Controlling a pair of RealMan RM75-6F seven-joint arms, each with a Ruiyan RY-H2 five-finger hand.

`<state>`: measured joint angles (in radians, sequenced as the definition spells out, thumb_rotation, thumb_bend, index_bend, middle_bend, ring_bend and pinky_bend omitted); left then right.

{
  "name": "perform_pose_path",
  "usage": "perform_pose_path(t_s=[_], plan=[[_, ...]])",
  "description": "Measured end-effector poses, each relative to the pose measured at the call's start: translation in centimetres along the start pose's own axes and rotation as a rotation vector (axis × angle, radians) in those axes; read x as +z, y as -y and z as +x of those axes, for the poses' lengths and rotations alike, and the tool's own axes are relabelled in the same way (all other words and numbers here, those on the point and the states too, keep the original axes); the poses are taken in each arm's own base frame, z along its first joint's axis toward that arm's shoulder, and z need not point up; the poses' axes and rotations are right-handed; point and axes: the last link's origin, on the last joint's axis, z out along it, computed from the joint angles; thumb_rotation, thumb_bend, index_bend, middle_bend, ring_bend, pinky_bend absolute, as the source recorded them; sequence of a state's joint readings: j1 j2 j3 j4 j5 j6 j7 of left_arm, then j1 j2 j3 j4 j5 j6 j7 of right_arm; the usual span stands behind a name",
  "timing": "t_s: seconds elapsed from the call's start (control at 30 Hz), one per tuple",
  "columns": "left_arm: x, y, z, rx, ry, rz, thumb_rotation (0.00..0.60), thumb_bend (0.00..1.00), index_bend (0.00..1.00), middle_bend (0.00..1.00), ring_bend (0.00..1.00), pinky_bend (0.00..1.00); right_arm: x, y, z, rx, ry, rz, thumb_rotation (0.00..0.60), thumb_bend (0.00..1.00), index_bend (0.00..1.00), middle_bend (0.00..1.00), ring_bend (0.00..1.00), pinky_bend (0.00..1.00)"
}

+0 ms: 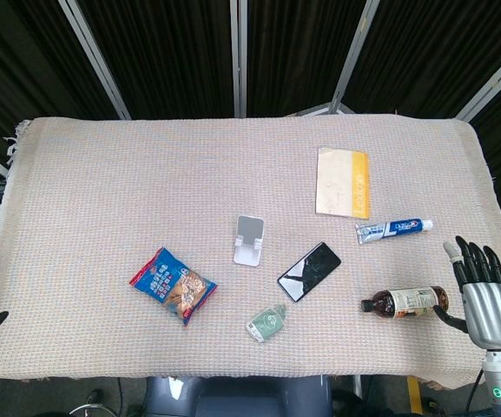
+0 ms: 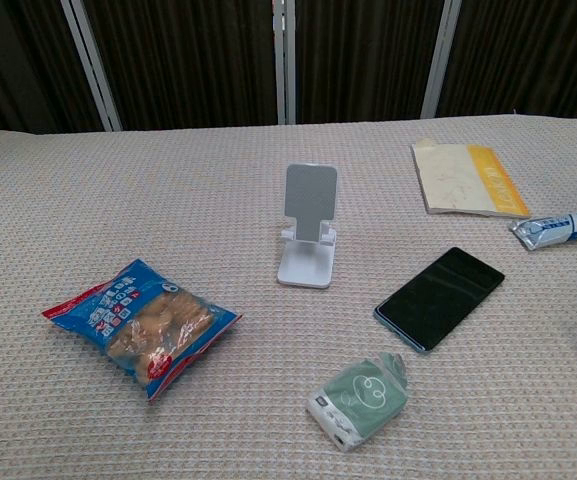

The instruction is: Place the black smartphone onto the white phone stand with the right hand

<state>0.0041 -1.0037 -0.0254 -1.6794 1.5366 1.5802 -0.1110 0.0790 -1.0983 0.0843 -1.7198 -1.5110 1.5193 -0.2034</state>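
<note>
Here the right hand [image 1: 486,300], fingers spread and released, hovers beside the bottle [image 1: 406,301].

Cloth-covered table [image 1: 102,191], white phone stand [image 1: 250,239], black smartphone [image 1: 309,271], snack bag [image 1: 173,284], bottle [image 1: 405,301]

Snack bag [image 2: 141,326]: blue and red wrapper carried printed lettering, too small to read in either view.
Booklet [image 1: 344,182]: a line of pale lettering ran along its yellow strip (possibly a brand name), but it stayed illegible.
Toothpaste tube [image 1: 393,229]: blue and white with a red mark; the wording could not be made out.
Bottle [image 1: 406,301]: its label showed print, unreadable.
Green pouch [image 2: 361,398]: bore a white swirl emblem and a small dark label at 1 end; no words were legible.
</note>
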Motion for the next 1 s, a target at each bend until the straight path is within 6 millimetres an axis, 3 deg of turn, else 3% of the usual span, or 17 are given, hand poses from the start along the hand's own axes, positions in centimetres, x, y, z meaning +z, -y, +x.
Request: perform_pose_path(t_s=[0.3, 0.5, 0.63, 0.77, 1.0], plan=[[0.1, 0.1, -0.2, 0.008, 0.008, 0.015, 0.600, 0.00, 0.00, 0.00, 0.00, 0.00, 0.1, 0.4, -0.6, -0.001, 0.031, 0.020, 0.600, 0.00, 0.00, 0.00, 0.00, 0.00], [0.6, 0.1, -0.9, 0.016, 0.033, 0.026, 0.600, 0.00, 0.00, 0.00, 0.00, 0.00, 1.8, 1.9, -2.1, -0.037, 0.095, 0.159, 0.600, 0.00, 0.00, 0.00, 0.00, 0.00], [1.0, 0.4, -1.2, 0.028, 0.035, 0.046, 0.600, 0.00, 0.00, 0.00, 0.00, 0.00, 4.5, 4.2, -3.5, -0.076, 0.162, 0.334, 0.600, 0.00, 0.05, 0.07, 0.00, 0.02], [1.7, 0.9, -1.6, 0.026, 0.025, 0.069, 0.600, 0.00, 0.00, 0.00, 0.00, 0.00, 7.7, 7.0, -4.4, -0.099, 0.229, 0.518, 0.600, 0.00, 0.12, 0.18, 0.07, 0.12], [2.1, 1.4, -2.0, 0.044, 0.029, 0.102, 0.600, 0.00, 0.00, 0.00, 0.00, 0.00, 12.1, 11.2, -6.6, -0.161, 0.313, 0.736, 0.600, 0.00, 0.19, 0.23, 0.13, 0.16]])
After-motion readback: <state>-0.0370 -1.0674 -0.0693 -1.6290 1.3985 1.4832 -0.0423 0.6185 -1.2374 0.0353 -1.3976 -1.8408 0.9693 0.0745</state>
